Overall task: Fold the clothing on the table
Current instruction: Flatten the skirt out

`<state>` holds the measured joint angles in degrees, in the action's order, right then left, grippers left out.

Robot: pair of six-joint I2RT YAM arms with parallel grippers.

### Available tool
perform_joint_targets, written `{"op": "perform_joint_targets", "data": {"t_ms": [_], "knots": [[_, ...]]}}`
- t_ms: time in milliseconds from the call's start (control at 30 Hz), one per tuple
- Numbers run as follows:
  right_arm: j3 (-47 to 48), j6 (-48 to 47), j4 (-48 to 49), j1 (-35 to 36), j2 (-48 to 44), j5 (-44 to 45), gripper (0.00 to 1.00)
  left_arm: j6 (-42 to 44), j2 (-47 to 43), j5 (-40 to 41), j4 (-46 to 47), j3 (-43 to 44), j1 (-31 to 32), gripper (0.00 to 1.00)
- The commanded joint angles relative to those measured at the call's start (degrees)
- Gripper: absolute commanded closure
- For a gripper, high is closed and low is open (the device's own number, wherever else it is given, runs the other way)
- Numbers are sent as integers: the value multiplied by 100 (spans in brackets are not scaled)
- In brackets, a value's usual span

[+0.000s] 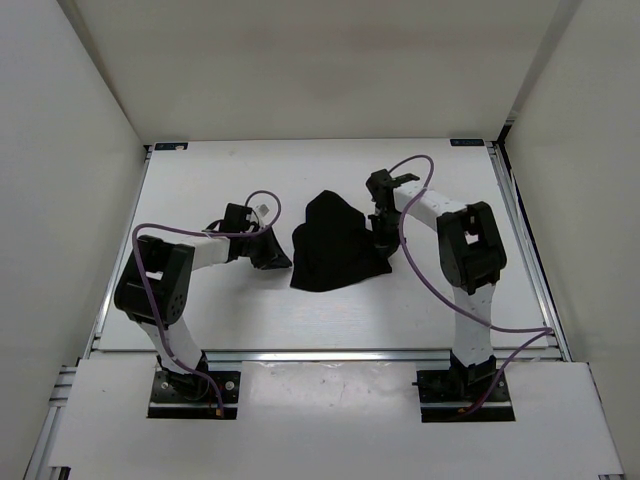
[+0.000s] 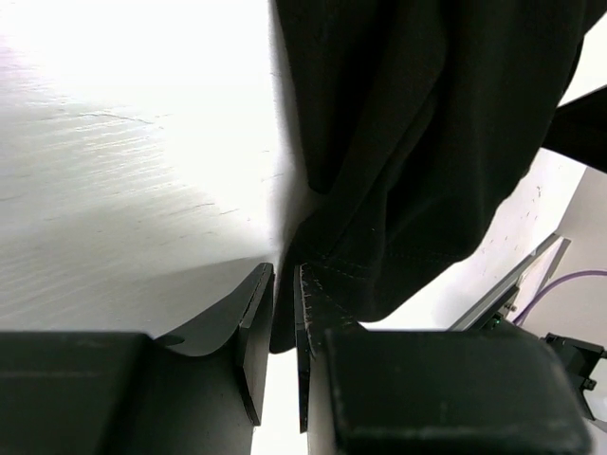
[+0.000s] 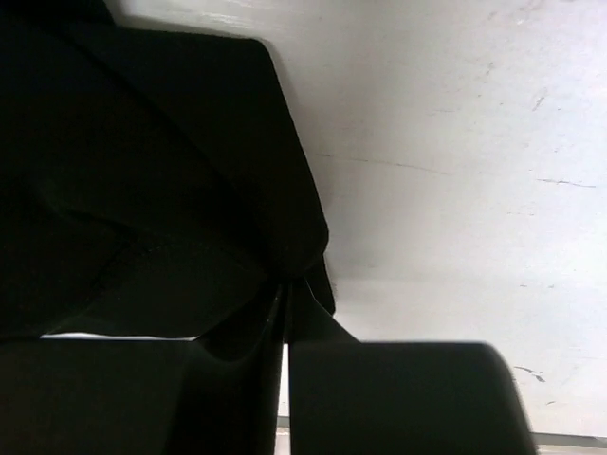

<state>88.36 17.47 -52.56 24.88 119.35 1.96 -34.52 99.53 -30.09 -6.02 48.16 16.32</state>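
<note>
One item of clothing (image 1: 335, 245), entered with its setting.

Surface: we record the table (image 1: 200, 310) as white, flat and rectangular, with an aluminium rail (image 1: 330, 355) along its near edge and small blue marks (image 1: 170, 146) at the far corners. Plain white walls (image 1: 300, 60) enclose it on three sides.

Garment: plain black soft fabric, unmarked. It lies at the middle of the table between the two arms, bunched into a creased heap that peaks toward the far side.

Left gripper (image 1: 268, 252): at the garment's near left corner. In its wrist view we see the fingers drawn close with a stitched hem loose at their tips.

Right gripper (image 1: 382, 235): at the garment's right edge. Its fingers are pressed together, nipping a fold of the cloth at their tips.
</note>
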Motion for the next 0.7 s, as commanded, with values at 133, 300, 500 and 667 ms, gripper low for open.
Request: {"op": "perform_joint_targets", "data": {"t_ms": [133, 300, 500, 667], "knots": [[927, 45, -606, -45, -500, 209, 99, 25, -451, -111, 13, -131, -146, 74], [1527, 309, -897, -352, -1254, 375, 100, -10, -522, -94, 127, -325, -260, 73], [2669, -77, -1074, -424, -1518, -554, 100, 42, -601, -94, 92, -395, -278, 73], [1979, 229, 1268, -485, -2617, -2268, 100, 16, -610, -112, 101, -404, -304, 73]]}}
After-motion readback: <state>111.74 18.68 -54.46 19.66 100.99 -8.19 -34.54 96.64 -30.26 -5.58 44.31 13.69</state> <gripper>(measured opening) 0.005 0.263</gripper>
